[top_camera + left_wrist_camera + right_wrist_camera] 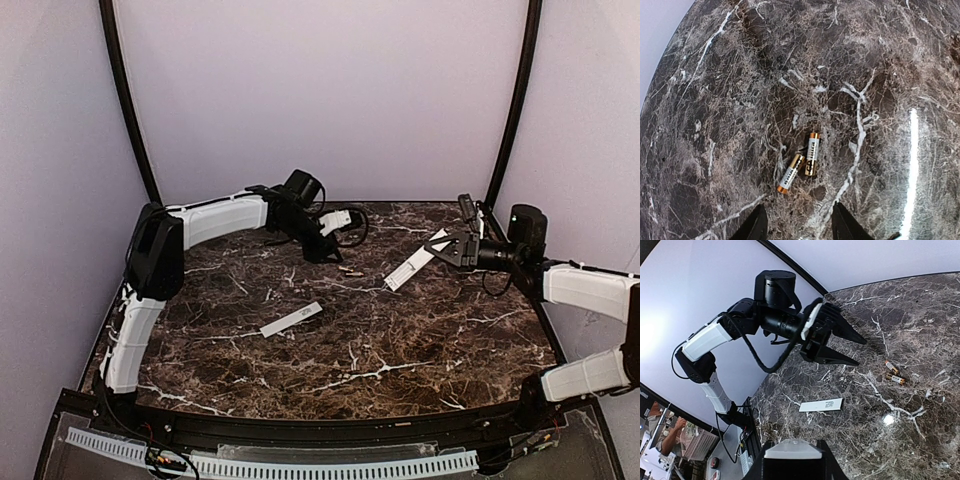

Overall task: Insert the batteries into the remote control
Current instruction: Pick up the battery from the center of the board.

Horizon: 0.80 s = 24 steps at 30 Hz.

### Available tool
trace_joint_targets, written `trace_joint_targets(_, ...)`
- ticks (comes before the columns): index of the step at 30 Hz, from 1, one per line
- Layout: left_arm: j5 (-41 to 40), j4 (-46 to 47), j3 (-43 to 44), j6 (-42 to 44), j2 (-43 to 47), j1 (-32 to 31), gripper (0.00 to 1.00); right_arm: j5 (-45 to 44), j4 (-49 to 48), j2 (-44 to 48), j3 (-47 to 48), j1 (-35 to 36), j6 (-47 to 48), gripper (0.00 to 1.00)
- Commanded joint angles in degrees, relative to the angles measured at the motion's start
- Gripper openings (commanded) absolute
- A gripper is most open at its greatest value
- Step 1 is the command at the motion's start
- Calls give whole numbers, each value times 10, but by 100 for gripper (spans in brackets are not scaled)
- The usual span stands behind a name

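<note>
Dark marble desk (420, 360): batteries not yet loaded.
The right hand (447, 248) is clamped on the remote (410, 268) at the far right. The left hand (860, 352), fingers apart, hovers over two batteries (811, 153) lying loose, neither gripped. A white strip (291, 320), likely the cover, lies well apart. All the loading appears to remain. The remote's compartment cannot be made out.

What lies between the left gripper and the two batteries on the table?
Nothing. In the left wrist view, only bare marble tabletop lies between the left gripper and the two batteries.
</note>
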State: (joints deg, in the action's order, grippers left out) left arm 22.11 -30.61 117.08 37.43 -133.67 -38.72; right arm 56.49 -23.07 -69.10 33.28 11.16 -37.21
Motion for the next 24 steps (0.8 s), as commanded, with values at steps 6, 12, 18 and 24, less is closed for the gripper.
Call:
trace_joint_targets(6, -19, -30, 76, 67, -66, 2, 42, 28, -38, -7, -7, -15, -6, 0)
trace_joint_targets(12, -5, -9, 77, 81, -84, 2, 38, 36, -41, -11, -10, -21, -6, 0)
trace_joint_targets(18, 2, -5, 97, 88, -110, 3, 37, 42, -45, -16, -10, -25, -7, 0)
trace_joint_targets(24, 6, -5, 118, 91, -131, 6, 35, 48, -42, -20, -6, -31, -5, 0)
